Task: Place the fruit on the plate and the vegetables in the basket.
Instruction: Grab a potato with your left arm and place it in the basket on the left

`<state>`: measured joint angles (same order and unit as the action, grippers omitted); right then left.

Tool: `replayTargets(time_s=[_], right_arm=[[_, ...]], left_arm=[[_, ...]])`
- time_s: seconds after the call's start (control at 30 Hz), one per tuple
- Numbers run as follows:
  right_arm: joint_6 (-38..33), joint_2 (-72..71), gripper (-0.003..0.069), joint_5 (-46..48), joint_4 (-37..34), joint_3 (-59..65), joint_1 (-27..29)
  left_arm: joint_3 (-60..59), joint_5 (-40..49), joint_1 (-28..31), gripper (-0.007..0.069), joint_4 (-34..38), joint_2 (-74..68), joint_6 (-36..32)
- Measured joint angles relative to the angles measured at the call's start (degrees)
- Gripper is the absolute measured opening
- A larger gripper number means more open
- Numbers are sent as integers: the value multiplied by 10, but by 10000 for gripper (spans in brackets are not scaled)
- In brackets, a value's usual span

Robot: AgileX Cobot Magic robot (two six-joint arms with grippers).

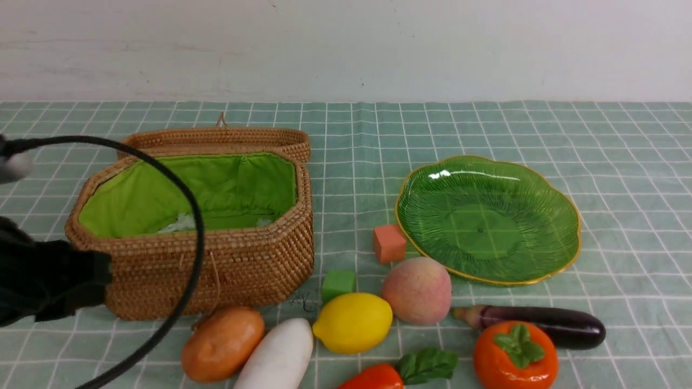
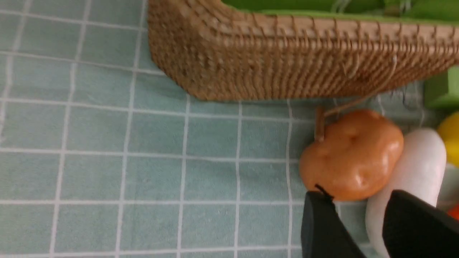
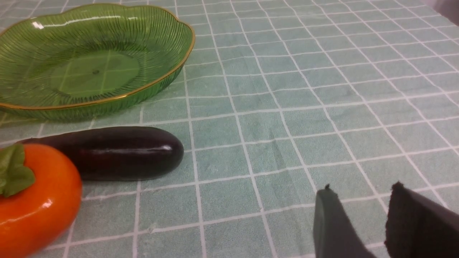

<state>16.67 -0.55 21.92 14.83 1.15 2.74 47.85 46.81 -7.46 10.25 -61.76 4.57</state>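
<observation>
The wicker basket (image 1: pixel 227 270) stands open at the left and the green plate (image 1: pixel 486 216) lies empty at the right. In front of them lie the brown-orange oval (image 1: pixel 222 344), white radish (image 1: pixel 277 356), lemon (image 1: pixel 353 322), peach (image 1: pixel 417 290), carrot (image 1: pixel 373 378), eggplant (image 1: pixel 546 324) and persimmon (image 1: pixel 515 355). My left gripper (image 2: pixel 358 199) is open and empty, raised beside the basket, its tips just short of the oval (image 2: pixel 351 154) and radish (image 2: pixel 412 168). My right gripper (image 3: pixel 362 190) is open over bare cloth, apart from the eggplant (image 3: pixel 118 152) and persimmon (image 3: pixel 36 197).
A small orange cube (image 1: pixel 388 243) sits against the plate's near-left edge and a small green cube (image 1: pixel 338 284) by the basket's corner. The basket lid (image 1: pixel 216 140) lies back behind it. A black cable (image 1: pixel 197 237) loops from my left arm (image 1: pixel 48 286) across the basket.
</observation>
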Motion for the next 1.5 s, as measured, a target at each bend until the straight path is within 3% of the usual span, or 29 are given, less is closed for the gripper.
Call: replayTargets(time_s=[0.07, 0.13, 0.17, 0.2, 0.3, 0.43, 0.73, 0.97, 1.5], right_arm=[[0, 0, 242, 0, 0, 0, 0], [0, 0, 242, 0, 0, 0, 0], [0, 0, 242, 0, 0, 0, 0], [0, 0, 242, 0, 0, 0, 0], [0, 0, 242, 0, 0, 0, 0], [0, 0, 242, 0, 0, 0, 0], [0, 0, 242, 0, 0, 0, 0], [0, 0, 242, 0, 0, 0, 0], [0, 0, 242, 0, 0, 0, 0]], left_arm=[[7, 9, -15, 298, 11, -27, -25], [12, 2, -79, 390, 11, -83, -65], [12, 2, -84, 399, 9, -83, -65], [13, -20, -119, 486, -18, -115, -56], [24, -53, -164, 624, -102, -166, 17], [38, -76, -186, 667, -196, -211, 84], [41, -126, -192, 657, -201, -288, 100], [42, -138, -192, 584, -202, -306, 100], [43, -89, -192, 567, -203, -287, 100]])
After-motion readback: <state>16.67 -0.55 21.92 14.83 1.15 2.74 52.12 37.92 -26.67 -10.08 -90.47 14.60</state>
